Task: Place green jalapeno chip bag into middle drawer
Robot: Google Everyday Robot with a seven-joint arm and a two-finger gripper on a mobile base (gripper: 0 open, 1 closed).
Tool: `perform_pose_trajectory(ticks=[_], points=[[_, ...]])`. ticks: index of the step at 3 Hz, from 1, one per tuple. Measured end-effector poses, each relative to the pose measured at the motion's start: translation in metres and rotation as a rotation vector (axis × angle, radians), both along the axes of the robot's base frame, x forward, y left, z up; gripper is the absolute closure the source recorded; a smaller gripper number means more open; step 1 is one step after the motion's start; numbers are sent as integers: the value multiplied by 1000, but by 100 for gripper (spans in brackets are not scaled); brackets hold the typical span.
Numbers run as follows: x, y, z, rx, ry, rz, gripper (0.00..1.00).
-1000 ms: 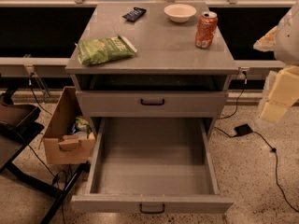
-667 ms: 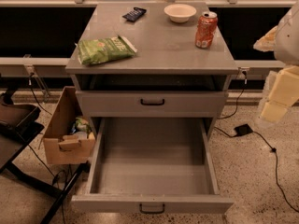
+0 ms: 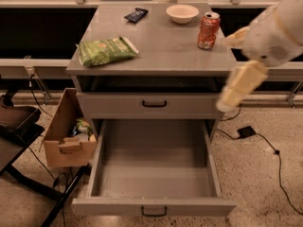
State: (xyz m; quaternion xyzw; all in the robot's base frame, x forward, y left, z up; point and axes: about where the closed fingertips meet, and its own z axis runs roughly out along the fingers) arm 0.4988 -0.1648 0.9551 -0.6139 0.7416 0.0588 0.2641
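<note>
The green jalapeno chip bag (image 3: 106,50) lies flat on the left part of the grey cabinet top (image 3: 161,51). The middle drawer (image 3: 154,174), the lowest one with a small black handle (image 3: 154,212), is pulled out wide and holds nothing. The drawer above it (image 3: 154,104) is closed. My arm comes in from the upper right, and its cream gripper (image 3: 236,86) hangs beside the cabinet's right front corner, well right of the bag and above the open drawer's right side. It holds nothing that I can see.
A red soda can (image 3: 208,30), a white bowl (image 3: 182,13) and a small dark packet (image 3: 136,15) stand on the cabinet top at the back. A cardboard box (image 3: 71,136) with items sits left of the drawer. A black cable and plug (image 3: 246,132) lie on the floor at right.
My arm has swung in from the right edge toward the cabinet's right front corner. The bag, can and drawers have not moved.
</note>
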Motion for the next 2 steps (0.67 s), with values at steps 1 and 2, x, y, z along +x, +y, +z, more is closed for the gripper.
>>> perform_pose_trajectory(ticks=[1, 2], points=[[42, 53, -4, 190, -66, 84, 0], [71, 93, -1, 318, -118, 131, 0]])
